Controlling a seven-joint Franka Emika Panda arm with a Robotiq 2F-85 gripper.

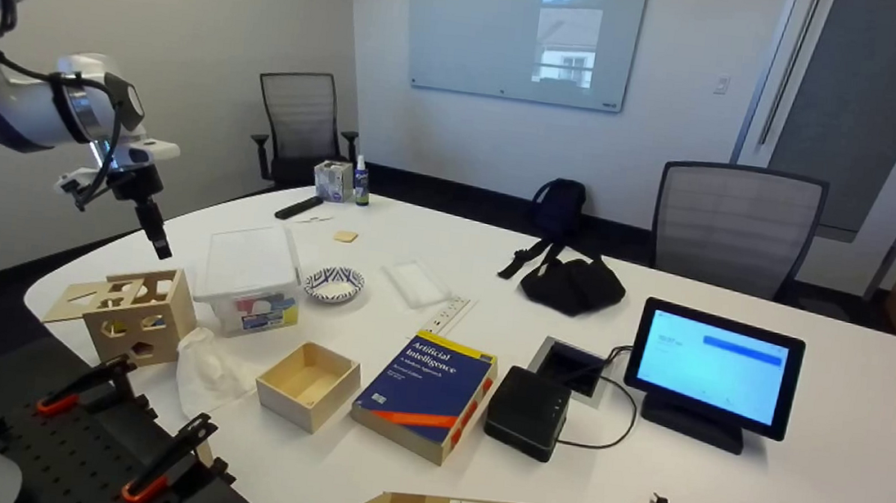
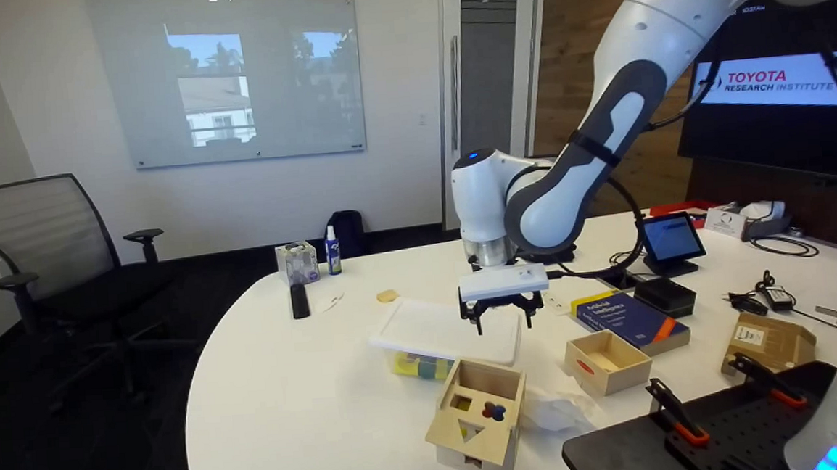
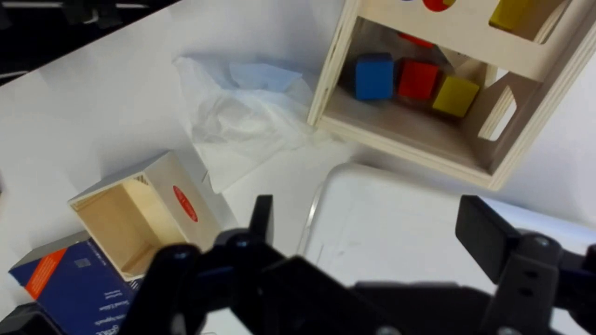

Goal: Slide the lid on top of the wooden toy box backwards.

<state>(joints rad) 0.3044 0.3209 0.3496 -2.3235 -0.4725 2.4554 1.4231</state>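
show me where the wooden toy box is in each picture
In an exterior view: wooden toy box, lower left.
In an exterior view: wooden toy box, bottom, just right of centre.
In the wrist view: wooden toy box, upper right, partly cut off.
Shared landmark: the shallow wooden box, to the right of it in both exterior views, lower left of it in the wrist view.

The arm [image 2: 601, 133] was sloped downward and bent at the wrist [image 2: 478, 198]; beneath it, the gripper [image 2: 504, 325] was pointed down, its two fingers [image 3: 263, 216] spread well apart.
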